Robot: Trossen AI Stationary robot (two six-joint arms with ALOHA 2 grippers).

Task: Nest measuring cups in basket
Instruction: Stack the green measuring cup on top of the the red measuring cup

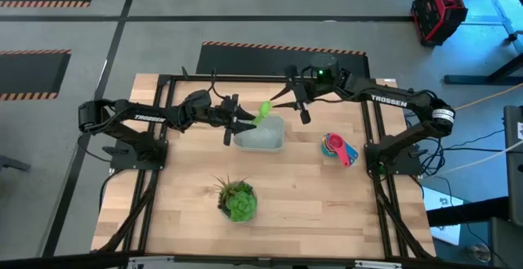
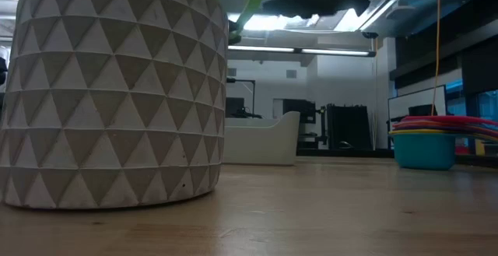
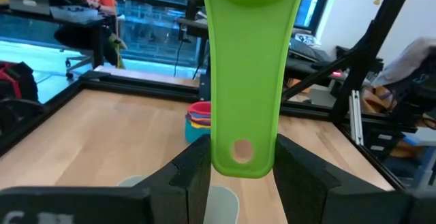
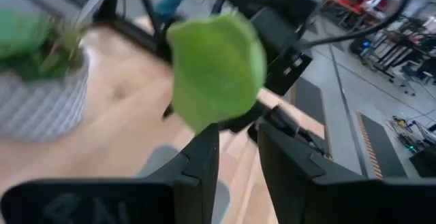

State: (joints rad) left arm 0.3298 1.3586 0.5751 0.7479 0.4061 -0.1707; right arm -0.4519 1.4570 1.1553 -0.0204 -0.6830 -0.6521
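The left gripper (image 1: 233,123) was clamped on the green cup (image 1: 265,110) by its handle, holding it above the basket (image 1: 261,134), evidently for placing inside. The right gripper (image 1: 296,104) hovered just beside the cup's bowl; whether it gripped could not be told. The remaining cups (image 1: 339,149) sat stacked, well apart to the right.

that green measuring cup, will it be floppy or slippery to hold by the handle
Probably stiff: the green measuring cup juts out from the left gripper, held only at its handle end, without visible sag. Likely light, since that end grip carries it above the basket. Its smooth, glossy-looking plastic may let it slip or swivel in the jaws.
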